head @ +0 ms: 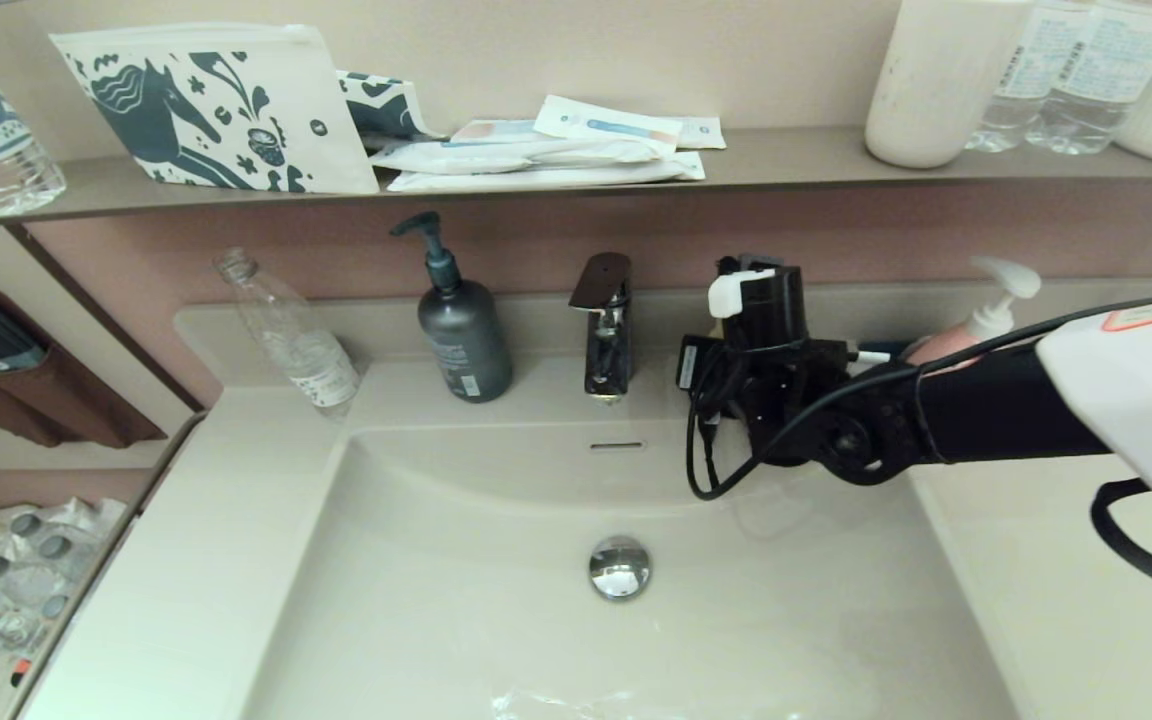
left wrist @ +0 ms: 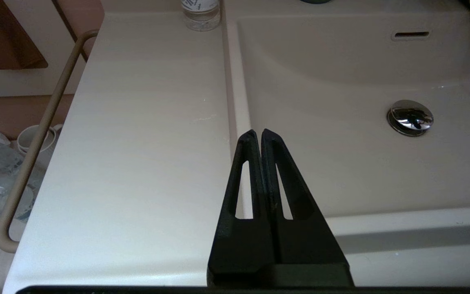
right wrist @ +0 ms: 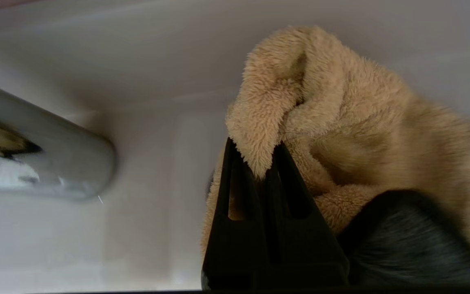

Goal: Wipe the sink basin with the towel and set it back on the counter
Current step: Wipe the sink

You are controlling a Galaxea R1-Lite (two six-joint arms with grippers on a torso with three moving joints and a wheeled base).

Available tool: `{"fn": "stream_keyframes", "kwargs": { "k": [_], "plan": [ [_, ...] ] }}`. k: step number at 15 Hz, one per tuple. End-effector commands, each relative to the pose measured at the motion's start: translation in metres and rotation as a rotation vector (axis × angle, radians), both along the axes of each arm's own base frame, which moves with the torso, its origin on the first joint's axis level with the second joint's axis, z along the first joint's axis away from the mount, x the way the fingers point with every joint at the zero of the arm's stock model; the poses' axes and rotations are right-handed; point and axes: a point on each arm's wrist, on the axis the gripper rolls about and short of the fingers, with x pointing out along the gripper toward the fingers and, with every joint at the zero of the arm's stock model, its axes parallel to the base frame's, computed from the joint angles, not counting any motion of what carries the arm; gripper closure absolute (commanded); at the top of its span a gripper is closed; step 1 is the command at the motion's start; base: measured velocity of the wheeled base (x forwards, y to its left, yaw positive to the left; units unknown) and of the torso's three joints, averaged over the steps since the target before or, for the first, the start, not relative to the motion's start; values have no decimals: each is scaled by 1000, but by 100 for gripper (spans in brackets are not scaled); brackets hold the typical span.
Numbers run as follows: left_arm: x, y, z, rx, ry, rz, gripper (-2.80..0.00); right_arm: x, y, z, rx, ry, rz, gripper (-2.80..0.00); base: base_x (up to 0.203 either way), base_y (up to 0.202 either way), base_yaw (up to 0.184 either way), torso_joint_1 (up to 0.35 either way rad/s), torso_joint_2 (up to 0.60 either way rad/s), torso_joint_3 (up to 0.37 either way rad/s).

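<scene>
The sink basin (head: 496,600) is a glossy off-white bowl with a chrome drain plug (head: 620,567) and a slot overflow (head: 617,446). My right arm (head: 796,400) reaches over the basin's back right corner, just right of the faucet (head: 604,320). In the head view its wrist hides the fingers and the towel. In the right wrist view the right gripper (right wrist: 255,153) is shut on a fold of the fluffy mustard towel (right wrist: 361,122), whose black backing (right wrist: 414,241) shows. My left gripper (left wrist: 258,132) is shut and empty over the basin's left rim, beside the counter (left wrist: 137,143).
A dark soap bottle (head: 461,330) and a clear empty bottle (head: 291,335) stand on the back ledge to the left. A pink bottle with a white pump stands behind my right arm. A black cable (head: 711,460) hangs over the basin. The wall shelf (head: 786,160) holds pouches and bottles.
</scene>
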Motion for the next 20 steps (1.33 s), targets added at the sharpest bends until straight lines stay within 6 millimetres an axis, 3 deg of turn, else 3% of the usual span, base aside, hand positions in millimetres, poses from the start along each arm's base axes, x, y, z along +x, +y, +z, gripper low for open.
{"fn": "stream_keyframes", "kwargs": {
  "k": [1, 5, 8, 10, 12, 16, 18, 20],
  "plan": [
    [0, 0, 0, 0, 0, 0, 0, 18, 16, -33, -25, 11, 10, 0, 0, 0, 0, 0, 0, 0],
    [0, 0, 0, 0, 0, 0, 0, 12, 42, -40, -45, 8, 84, 0, 0, 0, 0, 0, 0, 0],
    [0, 0, 0, 0, 0, 0, 0, 10, 38, -38, -59, 22, 70, 0, 0, 0, 0, 0, 0, 0],
    [0, 0, 0, 0, 0, 0, 0, 14, 15, -44, -98, 55, 24, 0, 0, 0, 0, 0, 0, 0],
    [0, 0, 0, 0, 0, 0, 0, 24, -24, -54, -153, 99, -50, 0, 0, 0, 0, 0, 0, 0],
    [0, 0, 0, 0, 0, 0, 0, 34, -82, -45, -159, 103, -168, 0, 0, 0, 0, 0, 0, 0],
    [0, 0, 0, 0, 0, 0, 0, 30, -92, -39, -166, 103, -181, 0, 0, 0, 0, 0, 0, 0],
    [0, 0, 0, 0, 0, 0, 0, 23, -80, -41, -171, 108, -149, 0, 0, 0, 0, 0, 0, 0]
  ]
}}
